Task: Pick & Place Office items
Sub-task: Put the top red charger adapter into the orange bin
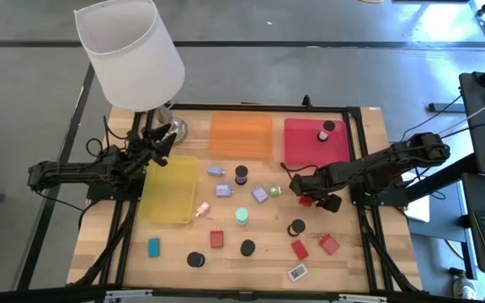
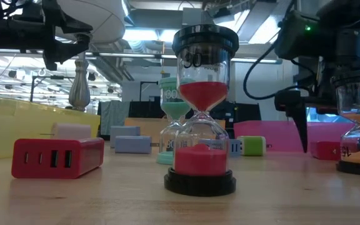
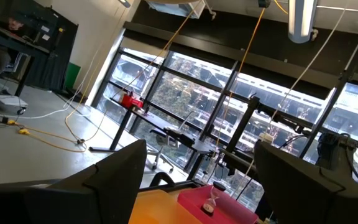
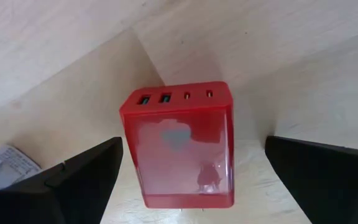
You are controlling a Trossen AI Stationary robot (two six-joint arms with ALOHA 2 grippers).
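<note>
My right gripper (image 4: 191, 180) hangs spread over the red USB charger (image 4: 179, 146), straddling it to pinch.

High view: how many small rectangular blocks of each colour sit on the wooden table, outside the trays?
Red plastic blocks: 4
Lavender plastic blocks: 3
Teal plastic block: 1
Green-and-white plastic block: 1
Pink plastic block: 1
White plastic block: 1
Total: 11
</note>
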